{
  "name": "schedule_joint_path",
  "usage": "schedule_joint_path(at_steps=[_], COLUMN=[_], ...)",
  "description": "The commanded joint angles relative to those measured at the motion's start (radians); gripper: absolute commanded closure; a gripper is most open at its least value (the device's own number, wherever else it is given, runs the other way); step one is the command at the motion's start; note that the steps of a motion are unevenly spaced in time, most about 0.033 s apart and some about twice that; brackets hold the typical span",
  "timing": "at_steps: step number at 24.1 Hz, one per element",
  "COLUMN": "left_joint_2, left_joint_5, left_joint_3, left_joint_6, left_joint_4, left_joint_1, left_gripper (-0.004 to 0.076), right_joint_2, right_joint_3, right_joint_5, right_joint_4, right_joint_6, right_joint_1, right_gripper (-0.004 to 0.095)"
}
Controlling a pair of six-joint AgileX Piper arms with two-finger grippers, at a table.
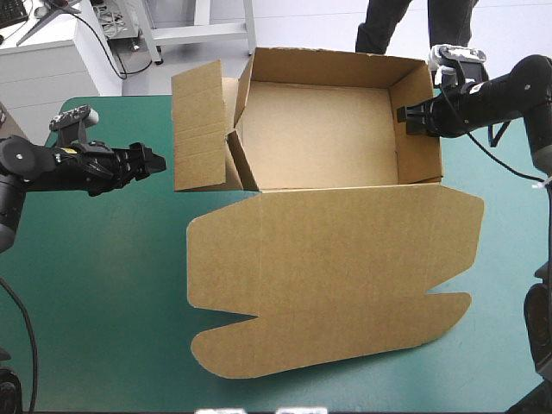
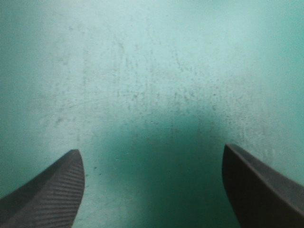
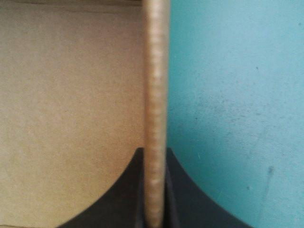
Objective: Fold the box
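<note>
The brown box point(image 1: 319, 138) is held up as an open tray over the table's far middle, its back and right walls raised. Its left wall flap point(image 1: 200, 128) leans outward. The lid point(image 1: 336, 276) extends toward the near edge. My right gripper point(image 1: 409, 119) is shut on the box's right wall; in the right wrist view the wall's edge point(image 3: 156, 109) runs up between the two black fingers point(image 3: 122, 199). My left gripper point(image 1: 155, 161) hovers open over the teal-green cover point(image 2: 152, 85), just left of the leaning flap, holding nothing.
The teal-green cover point(image 1: 103, 285) shows bare to the left of the lid and along the near left. A narrow strip of cover point(image 1: 504, 250) lies right of the lid.
</note>
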Motion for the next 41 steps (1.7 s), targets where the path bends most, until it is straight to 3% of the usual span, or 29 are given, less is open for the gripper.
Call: schedule_joint_path(at_steps=[1, 12, 27, 32, 41], left_joint_2=[-0.030, -0.030, -0.030, -0.030, -0.030], left_joint_5=[-0.038, 0.057, 0.200, 0.244, 0.263], left_joint_3=[-0.027, -0.027, -0.027, -0.027, -0.027], left_joint_6=[0.018, 0.173, 0.192, 0.220, 0.235], left_joint_4=[-0.143, -0.293, -0.350, -0.392, -0.415], left_joint_1=[0.002, 0.002, 0.002, 0.002, 0.002], left_gripper=[0.0168, 0.0196, 0.0196, 0.0196, 0.0196], right_joint_2=[-0.053, 0.024, 0.174, 0.196, 0.207], right_joint_3=[-0.023, -0.021, -0.021, -0.021, -0.021], right_joint_5=[0.008, -0.033, -0.205, -0.207, -0.205], right_joint_4=[0.088, 0.054, 0.010, -0.034, -0.004], right_joint_6=[-0.003, 0.019, 0.099, 0.130, 0.151], right_joint_1=[0.011, 0.117, 0.315, 0.344, 0.353], right_gripper=[0.0927, 0.0925, 0.0924, 0.0923, 0.0923])
